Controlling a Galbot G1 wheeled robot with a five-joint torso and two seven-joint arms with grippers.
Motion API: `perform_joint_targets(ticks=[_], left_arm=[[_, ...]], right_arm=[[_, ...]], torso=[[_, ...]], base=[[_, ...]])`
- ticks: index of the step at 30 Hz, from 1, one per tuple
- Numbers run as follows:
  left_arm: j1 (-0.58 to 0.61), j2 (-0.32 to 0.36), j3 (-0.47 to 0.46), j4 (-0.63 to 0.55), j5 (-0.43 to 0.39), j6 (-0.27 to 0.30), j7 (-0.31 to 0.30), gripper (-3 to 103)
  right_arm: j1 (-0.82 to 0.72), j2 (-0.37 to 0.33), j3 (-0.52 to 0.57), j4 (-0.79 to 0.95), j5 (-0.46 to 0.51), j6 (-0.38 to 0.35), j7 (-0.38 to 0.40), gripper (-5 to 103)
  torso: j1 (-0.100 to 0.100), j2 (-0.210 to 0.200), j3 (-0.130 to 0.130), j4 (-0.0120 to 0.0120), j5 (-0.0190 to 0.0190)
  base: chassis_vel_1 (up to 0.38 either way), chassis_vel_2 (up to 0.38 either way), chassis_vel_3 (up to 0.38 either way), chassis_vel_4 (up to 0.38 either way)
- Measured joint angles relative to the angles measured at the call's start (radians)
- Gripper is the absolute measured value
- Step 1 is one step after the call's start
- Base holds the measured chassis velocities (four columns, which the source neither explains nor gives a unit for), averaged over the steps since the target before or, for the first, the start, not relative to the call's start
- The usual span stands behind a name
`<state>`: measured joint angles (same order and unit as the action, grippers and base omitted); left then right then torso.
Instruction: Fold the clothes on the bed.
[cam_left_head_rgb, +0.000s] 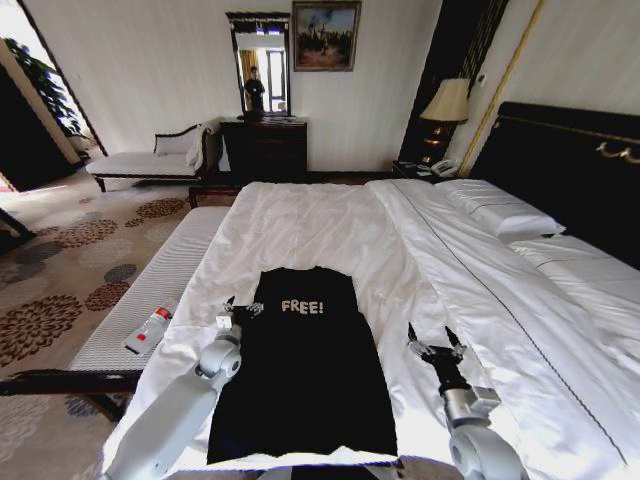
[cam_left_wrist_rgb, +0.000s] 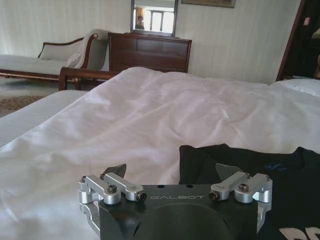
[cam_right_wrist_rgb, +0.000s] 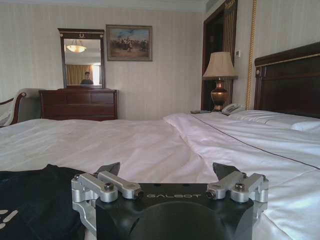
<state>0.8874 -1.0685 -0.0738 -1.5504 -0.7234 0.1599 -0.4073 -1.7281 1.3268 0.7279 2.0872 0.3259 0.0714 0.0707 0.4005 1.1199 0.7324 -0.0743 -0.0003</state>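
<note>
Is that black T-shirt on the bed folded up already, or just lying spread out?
Just spread out: the black T-shirt lies flat at its full width, no sleeves sticking out, lettering up. Both open grippers flank it.

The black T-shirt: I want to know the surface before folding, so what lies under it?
The black T-shirt lies flat on the bed's white duvet, which shows all around it. Whatever is directly beneath the shirt is covered.

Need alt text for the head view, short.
A black T-shirt lies flat on a white bed, spread out at its full width. The open left gripper is at its left edge; the open right gripper is over bare duvet to its right.
</note>
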Motion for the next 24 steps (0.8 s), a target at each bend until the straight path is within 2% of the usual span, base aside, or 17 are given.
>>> perform_joint_targets(ticks=[3, 7, 8, 13, 14, 17, 24], left_arm=[[-0.057, -0.026, 0.002, 0.070, -0.014, -0.002, 0.011, 100], [-0.181, -0.086, 0.013, 0.254, -0.051, -0.009, 0.048, 100], [-0.181, -0.086, 0.013, 0.254, -0.051, -0.009, 0.048, 100], [-0.277, -0.154, 0.025, 0.436, -0.069, -0.013, 0.088, 100], [-0.277, -0.154, 0.025, 0.436, -0.069, -0.013, 0.088, 100], [-0.317, -0.212, 0.014, 0.537, -0.070, -0.036, 0.135, 100], [-0.356, -0.293, 0.002, 0.641, -0.058, -0.090, 0.214, 100]], right_arm=[[-0.003, 0.000, 0.005, 0.000, 0.000, 0.000, 0.000, 100], [-0.010, -0.001, 0.013, -0.001, -0.001, -0.001, 0.000, 100], [-0.010, -0.001, 0.013, -0.001, -0.001, -0.001, 0.000, 100], [-0.014, -0.007, 0.030, -0.011, 0.002, -0.001, 0.000, 100], [-0.014, -0.007, 0.030, -0.011, 0.002, -0.001, 0.000, 100], [-0.011, -0.007, 0.028, -0.021, 0.003, -0.002, 0.000, 100], [-0.010, -0.012, 0.032, -0.039, 0.004, -0.003, 0.000, 100]], torso=[[0.000, 0.000, 0.000, 0.0000, 0.0003], [0.000, 0.000, 0.000, 0.0000, 0.0003], [0.000, 0.000, 0.000, 0.0000, 0.0003], [0.000, 0.000, 0.000, 0.0003, 0.0004], [0.000, 0.000, 0.000, 0.0003, 0.0004], [0.000, 0.000, 0.000, -0.0001, 0.0002], [0.000, 0.000, 0.000, -0.0002, 0.0002]], base=[[0.000, 0.000, 0.000, 0.000], [0.000, 0.000, 0.000, 0.000], [0.000, 0.000, 0.000, 0.000], [0.000, 0.000, 0.000, 0.000], [0.000, 0.000, 0.000, 0.000], [0.000, 0.000, 0.000, 0.000], [0.000, 0.000, 0.000, 0.000]])
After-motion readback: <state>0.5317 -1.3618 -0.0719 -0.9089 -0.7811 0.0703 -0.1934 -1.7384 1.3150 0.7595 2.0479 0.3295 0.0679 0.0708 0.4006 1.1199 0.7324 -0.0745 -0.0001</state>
